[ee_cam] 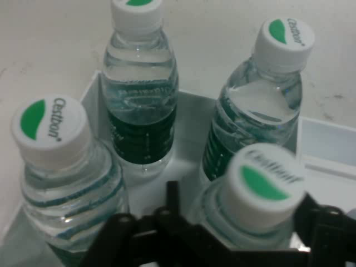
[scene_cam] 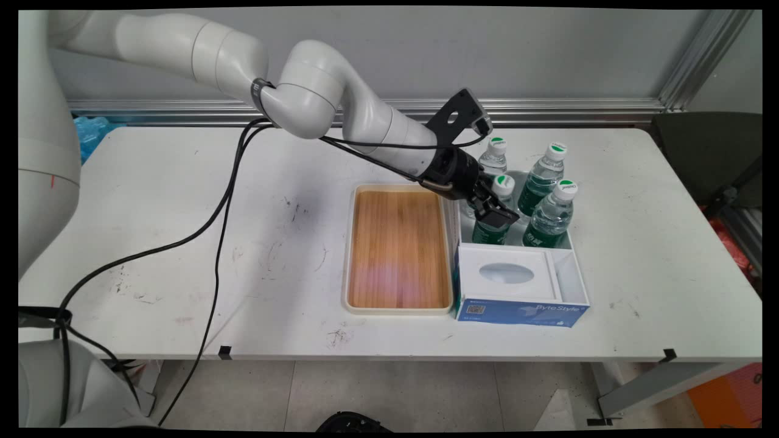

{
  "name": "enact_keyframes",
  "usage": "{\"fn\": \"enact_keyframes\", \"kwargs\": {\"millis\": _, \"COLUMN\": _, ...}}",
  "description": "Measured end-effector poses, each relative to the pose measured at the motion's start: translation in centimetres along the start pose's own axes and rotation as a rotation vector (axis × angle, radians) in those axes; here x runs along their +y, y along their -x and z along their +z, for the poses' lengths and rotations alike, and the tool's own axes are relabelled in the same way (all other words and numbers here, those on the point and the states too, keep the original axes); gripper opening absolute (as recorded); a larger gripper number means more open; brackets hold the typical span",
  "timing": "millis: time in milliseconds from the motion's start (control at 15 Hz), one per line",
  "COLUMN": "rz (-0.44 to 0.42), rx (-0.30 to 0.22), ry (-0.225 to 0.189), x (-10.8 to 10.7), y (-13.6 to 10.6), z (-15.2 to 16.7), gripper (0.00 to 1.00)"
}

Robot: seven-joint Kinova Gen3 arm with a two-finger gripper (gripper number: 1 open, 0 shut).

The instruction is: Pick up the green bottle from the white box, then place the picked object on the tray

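My gripper (scene_cam: pixel 494 216) is down among four water bottles standing in a white box (scene_cam: pixel 575 258), and its jaws sit around the nearest bottle (ee_cam: pixel 261 192) just under the cap, one on each side; whether they are pressing it I cannot tell. In the hand view a second bottle (ee_cam: pixel 61 172) stands at nine o'clock from that one, a third bottle (ee_cam: pixel 142 94) at eleven o'clock, and a fourth bottle (ee_cam: pixel 261 100) at twelve. All four are upright, with white caps marked green and dark green labels. The same box holds a tissue box (scene_cam: pixel 508 274) in its front part, at six o'clock from the bottles in the main view. A tray (scene_cam: pixel 398 249) with a wooden floor lies just beside the box at nine o'clock. A fingertip shows in front of the nearest bottle in the main view, and the nearer bottles' bases are cut off or hidden in the hand view.
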Motion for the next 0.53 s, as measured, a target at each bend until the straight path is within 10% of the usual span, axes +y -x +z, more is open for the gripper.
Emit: {"fn": "enact_keyframes", "kwargs": {"millis": 533, "rz": 0.005, "rx": -0.011, "ry": 0.025, "x": 0.69, "y": 0.43, "z": -0.01, "gripper": 0.00}}
